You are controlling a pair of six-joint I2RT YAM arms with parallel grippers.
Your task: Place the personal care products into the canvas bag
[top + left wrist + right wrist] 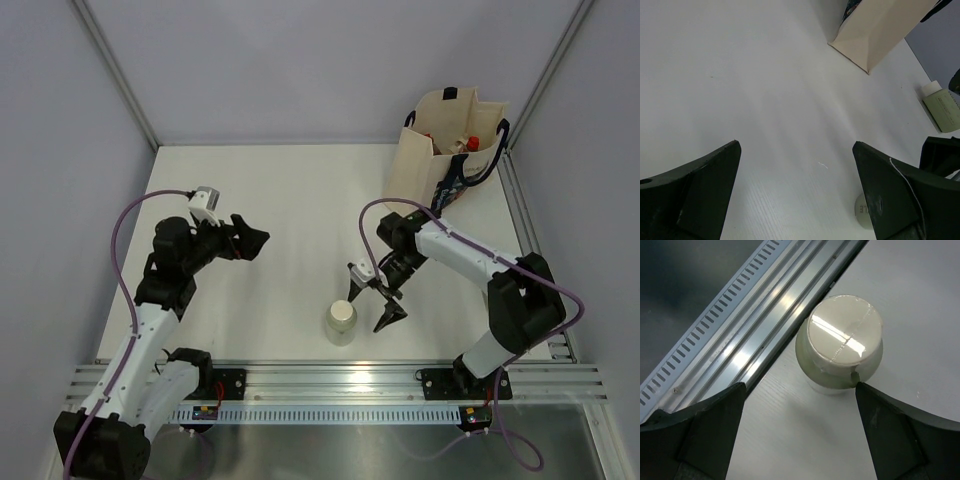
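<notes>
One canvas bag – upright, beige, dark handles, blue print; red cap showing inside. Two bottles outside bag, well apart from it – one pale, white-capped, upright; one green, white-capped, lying. Two grippers: right gripper between bag and upright bottle, fingers spread, holding nothing; left gripper far left of bag, spread, empty.

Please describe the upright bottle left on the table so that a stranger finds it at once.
Look at the metal rail at the near edge of the table. Just beyond its middle a pale bottle with a white cap stands upright, beside the right gripper. It is the only upright bottle outside the canvas bag.
</notes>
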